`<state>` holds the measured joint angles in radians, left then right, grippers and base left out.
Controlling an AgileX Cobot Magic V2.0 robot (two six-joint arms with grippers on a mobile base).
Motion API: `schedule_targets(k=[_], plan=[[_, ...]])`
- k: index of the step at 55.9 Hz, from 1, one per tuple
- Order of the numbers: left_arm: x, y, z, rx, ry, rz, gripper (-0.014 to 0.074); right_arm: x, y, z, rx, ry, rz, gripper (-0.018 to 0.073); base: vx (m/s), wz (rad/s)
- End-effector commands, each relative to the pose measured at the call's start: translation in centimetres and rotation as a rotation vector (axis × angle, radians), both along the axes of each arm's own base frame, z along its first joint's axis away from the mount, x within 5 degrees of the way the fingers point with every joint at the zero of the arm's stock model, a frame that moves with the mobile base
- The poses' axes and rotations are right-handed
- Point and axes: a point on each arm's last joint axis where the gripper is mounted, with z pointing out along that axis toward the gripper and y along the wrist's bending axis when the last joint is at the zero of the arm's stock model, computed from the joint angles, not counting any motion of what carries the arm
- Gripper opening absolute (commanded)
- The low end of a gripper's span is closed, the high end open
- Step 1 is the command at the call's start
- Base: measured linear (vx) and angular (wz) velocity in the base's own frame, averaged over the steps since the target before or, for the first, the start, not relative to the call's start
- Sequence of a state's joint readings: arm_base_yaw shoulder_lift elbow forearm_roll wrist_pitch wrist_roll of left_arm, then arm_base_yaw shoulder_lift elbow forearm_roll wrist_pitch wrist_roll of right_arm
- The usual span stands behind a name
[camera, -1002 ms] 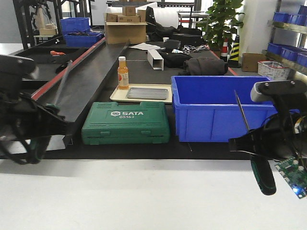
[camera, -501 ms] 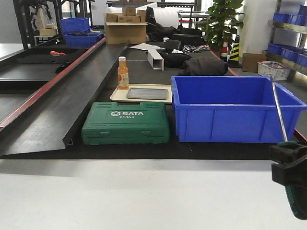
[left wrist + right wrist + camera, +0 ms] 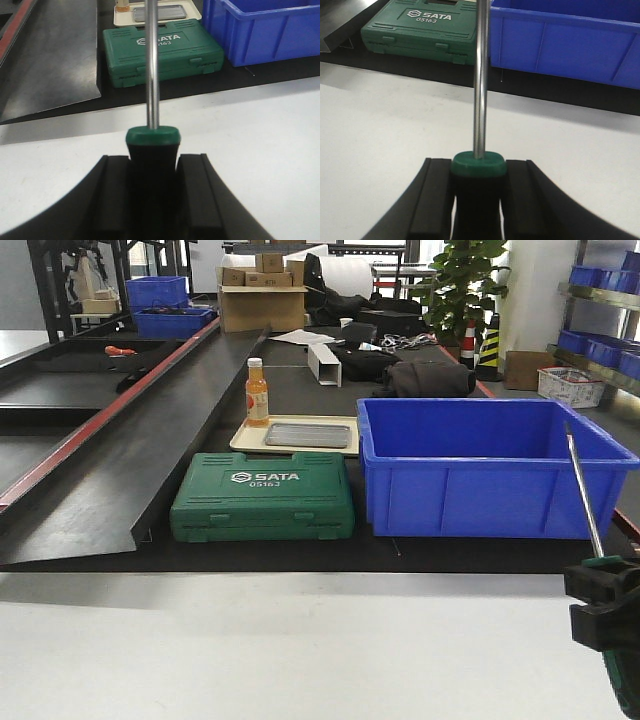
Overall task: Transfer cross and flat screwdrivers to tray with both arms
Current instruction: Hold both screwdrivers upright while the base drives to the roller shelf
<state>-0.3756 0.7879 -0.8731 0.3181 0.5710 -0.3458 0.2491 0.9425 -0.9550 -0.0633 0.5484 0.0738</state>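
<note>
The white tabletop (image 3: pixel 250 650) fills the foreground of a cluttered workshop, with a black mat (image 3: pixel 300 554) behind it and shelving far back.

The left screwdriver (image 3: pixel 151 75) is clamped by its dark handle in the left gripper (image 3: pixel 152 172). The jaws are closed just below the green collar and the steel shaft points straight out ahead of them. The right screwdriver (image 3: pixel 481 75) sits the same way in the right gripper (image 3: pixel 479 175), which is closed on its handle. In the front view only the right gripper shows, at the lower right edge, with its shaft slanting up in front of the blue bin (image 3: pixel 470 495). The left arm is outside that view.

The tray (image 3: pixel 308 436) lies well ahead of both grippers, beyond the green tool case (image 3: pixel 262 498). It rests on a cream tray (image 3: pixel 243 440) with a small bottle (image 3: pixel 257 392) just beside it. From the left gripper the tray is almost in line with the shaft. From the right gripper it is ahead and off to the left, with the blue bin directly in front.

Both tools appear picked up, so the task looks about half done. The tray shows nothing in it. What remains, as I judge it, is to carry each screwdriver forward over the case, lay it in the tray and let go.
</note>
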Motion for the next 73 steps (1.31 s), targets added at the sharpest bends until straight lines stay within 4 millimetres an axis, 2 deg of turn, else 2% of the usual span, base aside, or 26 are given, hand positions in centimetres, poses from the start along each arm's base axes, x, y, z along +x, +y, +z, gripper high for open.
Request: schedule_targets(k=[1, 46, 73], plan=[[-0.16, -0.08, 1.81, -0.031, -0.116, -0.020, 0.0000, -0.21, -0.03, 2.04, 0.017, -0.131, 0.007, -0.0008, 0.00, 0.00], [-0.16, -0.08, 1.81, -0.031, -0.116, -0.020, 0.0000, -0.22, -0.03, 2.02, 0.016, -0.129, 0.007, -0.0008, -0.01, 0.00], [-0.16, -0.08, 1.81, -0.031, -0.116, -0.020, 0.0000, -0.04, 0.02, 1.89, 0.014, -0.123, 0.007, -0.0008, -0.15, -0.12]])
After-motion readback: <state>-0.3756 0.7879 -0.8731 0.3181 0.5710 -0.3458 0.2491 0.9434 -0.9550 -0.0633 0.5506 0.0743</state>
